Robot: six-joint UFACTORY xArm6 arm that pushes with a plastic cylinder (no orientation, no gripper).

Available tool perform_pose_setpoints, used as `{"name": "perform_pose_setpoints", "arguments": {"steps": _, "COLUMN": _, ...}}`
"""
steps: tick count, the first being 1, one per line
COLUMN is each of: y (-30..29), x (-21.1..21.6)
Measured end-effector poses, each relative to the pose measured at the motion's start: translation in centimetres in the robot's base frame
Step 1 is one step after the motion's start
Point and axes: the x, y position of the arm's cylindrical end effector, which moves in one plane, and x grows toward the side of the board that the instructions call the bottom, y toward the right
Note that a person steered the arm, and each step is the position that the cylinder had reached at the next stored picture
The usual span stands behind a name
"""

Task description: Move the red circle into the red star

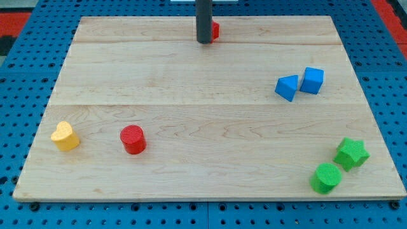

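My tip (204,42) against the half-hidden red block (215,30); red circle (133,139) well apart.

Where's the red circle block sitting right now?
The red circle block sits low on the view's left of the wooden board, just right of the yellow heart block, far from my tip.

Single camera view, raised and angled down from the near edge of the table (203,184), faced toward the far edge at the view's top, whole wooden board framed at moderate range, pegboard surround (19,76) visible on all sides.
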Motion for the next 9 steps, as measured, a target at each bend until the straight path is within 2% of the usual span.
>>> {"name": "perform_pose_setpoints", "arguments": {"steps": 1, "y": 4.3, "x": 4.9}}
{"name": "perform_pose_setpoints", "arguments": {"steps": 3, "y": -2.6, "x": 26.7}}
{"name": "perform_pose_setpoints", "arguments": {"steps": 4, "y": -8.0, "x": 30.8}}
{"name": "perform_pose_setpoints", "arguments": {"steps": 5, "y": -13.0, "x": 28.3}}
{"name": "perform_pose_setpoints", "arguments": {"steps": 7, "y": -13.1, "x": 12.2}}
{"name": "perform_pose_setpoints", "arguments": {"steps": 8, "y": -8.0, "x": 7.0}}
{"name": "perform_pose_setpoints", "arguments": {"steps": 9, "y": -5.7, "x": 1.0}}
